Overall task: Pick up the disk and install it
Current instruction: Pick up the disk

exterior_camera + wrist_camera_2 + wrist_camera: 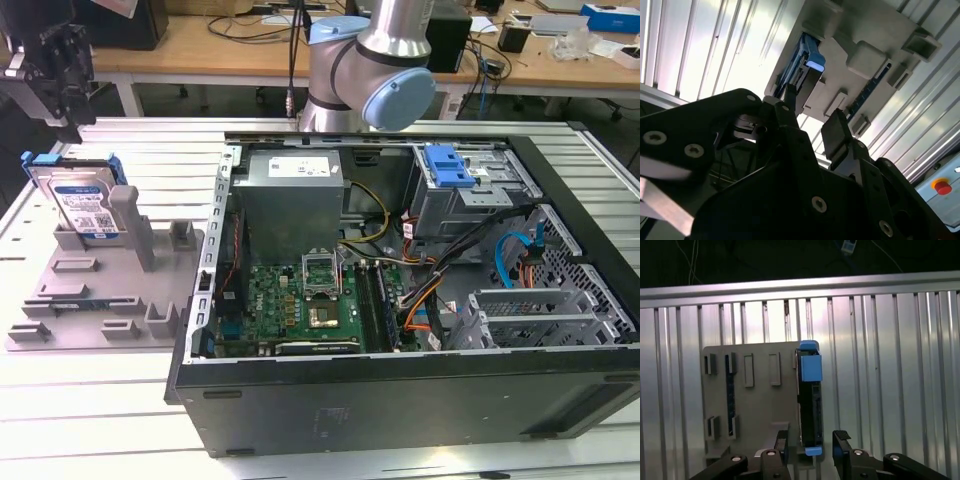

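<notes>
Ribbed aluminium table (90,430) fills the foreground of the exterior view, carrying an open black computer case (400,400) at centre and right, its green motherboard (300,300) exposed. At the exterior view's left, a grey slotted fixture (110,300) lies flat on the table just beside the case. The disk (82,205), silver with a blue frame and a blue-and-white label, stands on edge at the fixture's far end, partly behind a grey post (125,215). Above it, in the upper left of the frame, the black gripper (70,110) hangs clear of the disk, grasping nothing. In the first wrist view its fingers (841,442) are spread apart, and the disk appears edge-on beyond them, lined up with the gap. Farther back, at top centre of the exterior view, the grey arm (385,50) with pale blue caps rises behind the case, with wooden benches (200,45) along the rear.
</notes>
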Controlling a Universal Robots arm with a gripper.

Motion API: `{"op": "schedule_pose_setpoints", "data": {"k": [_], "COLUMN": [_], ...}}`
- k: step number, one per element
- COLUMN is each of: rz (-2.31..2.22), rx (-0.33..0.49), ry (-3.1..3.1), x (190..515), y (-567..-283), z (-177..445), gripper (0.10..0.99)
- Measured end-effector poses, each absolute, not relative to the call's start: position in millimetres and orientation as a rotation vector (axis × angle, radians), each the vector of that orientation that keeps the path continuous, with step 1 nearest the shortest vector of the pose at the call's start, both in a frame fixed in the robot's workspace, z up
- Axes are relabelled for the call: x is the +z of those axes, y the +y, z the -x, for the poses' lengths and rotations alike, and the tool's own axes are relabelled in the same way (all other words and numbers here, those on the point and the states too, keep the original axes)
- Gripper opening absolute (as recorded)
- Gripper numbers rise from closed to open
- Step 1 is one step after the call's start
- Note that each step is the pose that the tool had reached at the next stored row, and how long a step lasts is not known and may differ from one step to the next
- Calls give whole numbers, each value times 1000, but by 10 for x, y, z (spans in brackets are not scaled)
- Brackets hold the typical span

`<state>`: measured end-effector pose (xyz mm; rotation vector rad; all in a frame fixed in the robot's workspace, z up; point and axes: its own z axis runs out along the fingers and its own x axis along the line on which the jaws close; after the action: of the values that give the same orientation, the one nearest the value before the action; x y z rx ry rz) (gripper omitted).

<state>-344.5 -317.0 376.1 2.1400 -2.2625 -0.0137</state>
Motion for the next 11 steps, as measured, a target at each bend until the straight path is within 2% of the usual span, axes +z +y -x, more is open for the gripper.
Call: {"op": "schedule_pose_setpoints", "data": {"k": [11], "rz": [-2182], "rx": [-8], "ry": [-2226], "x": [3751], "y": [-3150], "z": [3556], "gripper": [482]}}
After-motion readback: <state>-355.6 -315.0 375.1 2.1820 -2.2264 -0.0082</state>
